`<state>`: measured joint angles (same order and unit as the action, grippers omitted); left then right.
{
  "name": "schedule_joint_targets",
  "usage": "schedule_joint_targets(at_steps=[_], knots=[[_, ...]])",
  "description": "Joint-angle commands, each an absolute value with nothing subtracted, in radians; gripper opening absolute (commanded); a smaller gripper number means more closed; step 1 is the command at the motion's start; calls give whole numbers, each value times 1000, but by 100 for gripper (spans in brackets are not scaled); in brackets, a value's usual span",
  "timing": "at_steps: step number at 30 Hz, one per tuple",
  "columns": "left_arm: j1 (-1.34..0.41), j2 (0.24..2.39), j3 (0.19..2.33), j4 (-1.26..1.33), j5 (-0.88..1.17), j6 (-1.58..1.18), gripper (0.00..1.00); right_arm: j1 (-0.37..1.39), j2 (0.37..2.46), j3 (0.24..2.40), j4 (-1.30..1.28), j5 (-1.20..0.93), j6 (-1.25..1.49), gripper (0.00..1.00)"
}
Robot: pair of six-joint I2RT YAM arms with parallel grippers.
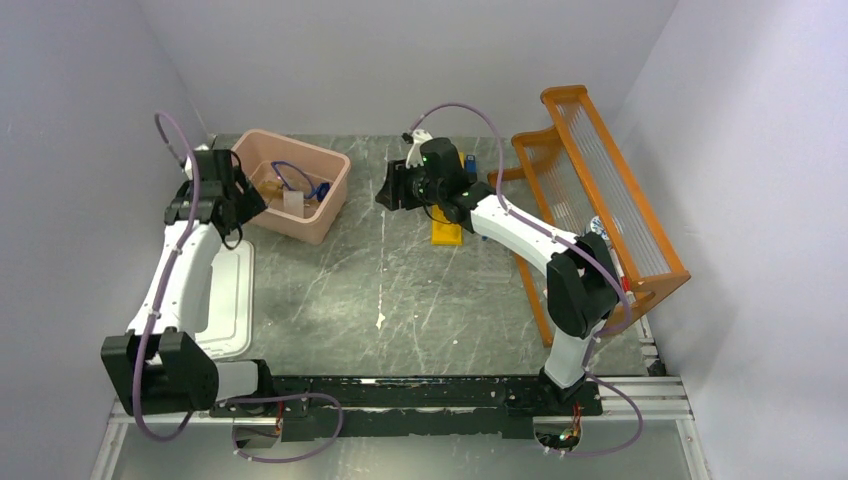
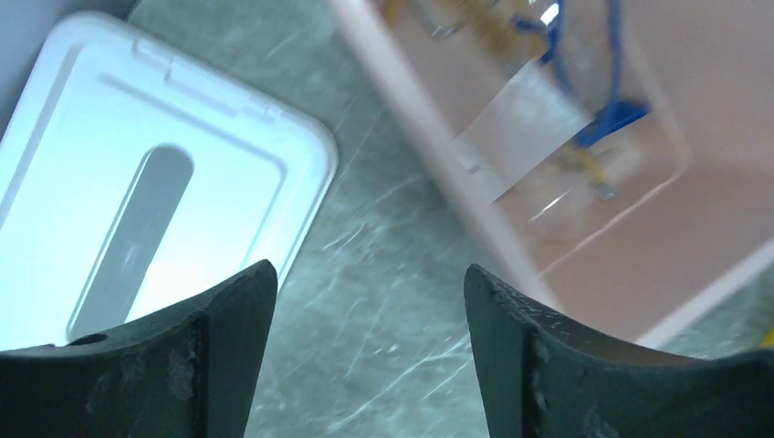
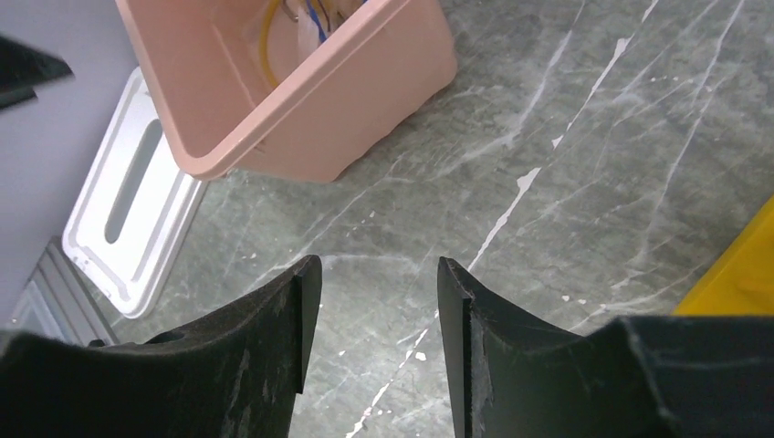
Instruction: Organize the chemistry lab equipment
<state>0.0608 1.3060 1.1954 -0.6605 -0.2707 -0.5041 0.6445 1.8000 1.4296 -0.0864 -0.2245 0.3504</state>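
Both hands were seen open and empty above the grey worktop point(image 1: 400, 290). The left hand point(image 2: 367, 278) was held at 9 o'clock of the pink tub point(image 1: 300, 228), between it and the white lid point(image 1: 228, 300). Blue-framed goggles point(image 1: 300, 178), a white packet point(image 1: 292, 203) and amber tubing point(image 1: 268, 190) were seen lying inside the tub, at 11 o'clock on the worktop. The right hand point(image 3: 379, 265) was held near 12 o'clock, beside a yellow object point(image 1: 447, 233).

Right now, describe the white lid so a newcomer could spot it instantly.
Start at the pink rectangular plastic tub at the far left of the grey marbled table. Nearer the arm bases, partly under the left arm, lies a flat white rectangular plastic lid. It alone is white and flat, with rounded corners and a long slot-shaped recess down its middle.
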Motion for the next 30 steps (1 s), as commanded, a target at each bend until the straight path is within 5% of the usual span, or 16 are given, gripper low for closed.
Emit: schedule_joint_targets(at_steps=[1,23,30], knots=[[84,1259,1071,-754,-313,-508,81,645,1796,1401,-55,-235,420,52],[255,1407,792,-537,-89,-606,86,646,1727,1288,-22,-202,366,51],[255,1433,743,-484,-46,-649,81,643,1713,1262,-25,-176,345,52]])
